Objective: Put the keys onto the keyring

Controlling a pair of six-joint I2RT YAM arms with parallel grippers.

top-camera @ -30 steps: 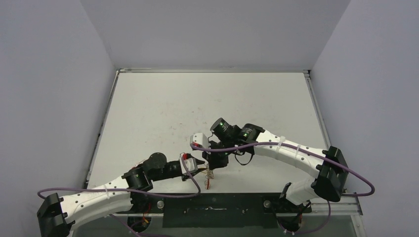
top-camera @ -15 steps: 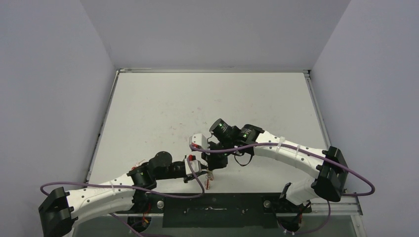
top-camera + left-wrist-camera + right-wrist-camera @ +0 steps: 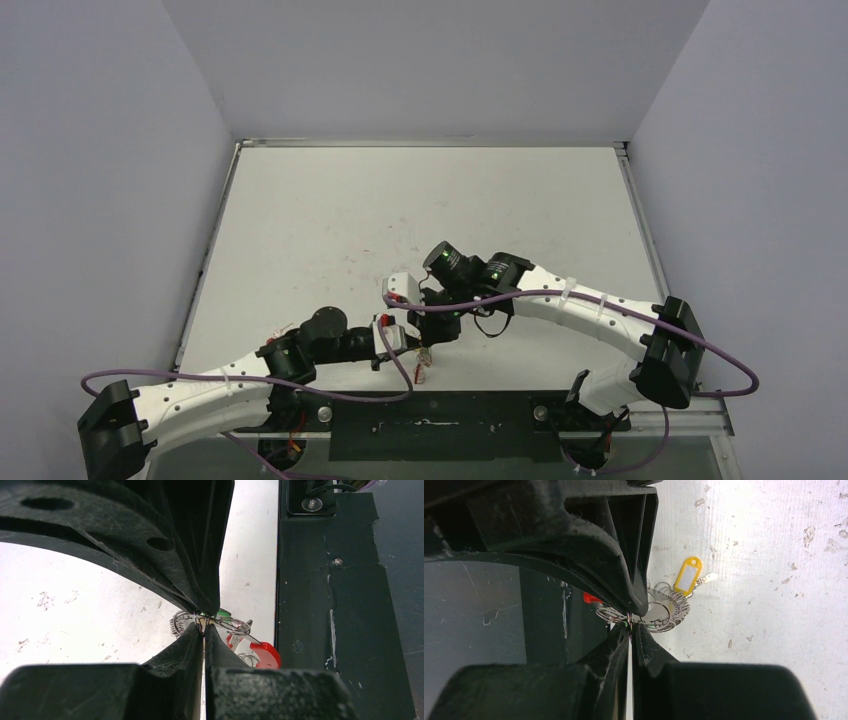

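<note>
At the table's [image 3: 400,200] near edge: keyring [image 3: 235,626] held from both sides
Left tool [image 3: 204,628] and right tool [image 3: 630,622] both clench its wire; better to pull gently, without twisting.

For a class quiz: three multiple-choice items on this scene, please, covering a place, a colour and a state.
1. Where is the keyring? A far-left corner B by the table's near edge C against the right wall
2. The clearest tag in the right wrist view is: A yellow B blue C black
3. The left gripper is: A wide open B out of view C shut on the keyring's wire
Answers: B, it sits close to that edge in the top view; A, the yellow tag shows plainly; C, its jaws meet on the wire.
</note>
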